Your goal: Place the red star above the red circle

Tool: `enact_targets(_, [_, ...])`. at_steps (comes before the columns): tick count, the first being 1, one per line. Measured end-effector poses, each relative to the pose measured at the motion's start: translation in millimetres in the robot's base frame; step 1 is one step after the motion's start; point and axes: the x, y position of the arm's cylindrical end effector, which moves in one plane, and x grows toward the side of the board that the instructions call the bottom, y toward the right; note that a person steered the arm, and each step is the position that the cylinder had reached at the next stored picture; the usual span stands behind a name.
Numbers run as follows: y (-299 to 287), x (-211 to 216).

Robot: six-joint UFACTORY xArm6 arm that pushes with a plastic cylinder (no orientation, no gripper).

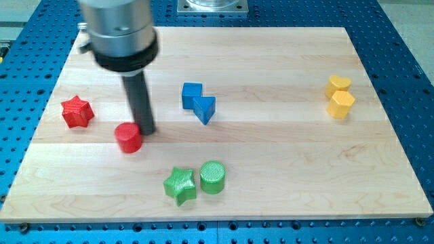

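Observation:
The red star (76,112) lies at the view's left on the wooden board (271,163). The red circle (127,137) lies to its lower right. My tip (147,131) stands just to the right of the red circle, touching or almost touching its upper right edge. The red star is well to the left of my tip.
A blue cube (192,95) and a blue triangle (205,108) touch near the middle. A green star (180,185) and a green circle (212,177) sit at the bottom centre. A yellow heart (338,86) and a yellow hexagon (341,104) are at the right.

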Motion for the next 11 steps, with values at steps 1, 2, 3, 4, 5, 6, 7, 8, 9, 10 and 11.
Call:
enact_targets(1, [-58,19])
enact_targets(2, [-107,9])
enact_targets(3, [-123,-24])
enact_targets(4, [-47,-31])
enact_targets(5, [-62,4])
enact_targets(6, [-27,-8])
enact_targets(7, [-38,-58])
enact_targets(8, [-82,-108])
enact_targets(9, [-68,-90])
enact_targets(10, [-68,-60])
enact_targets(11, [-95,-49])
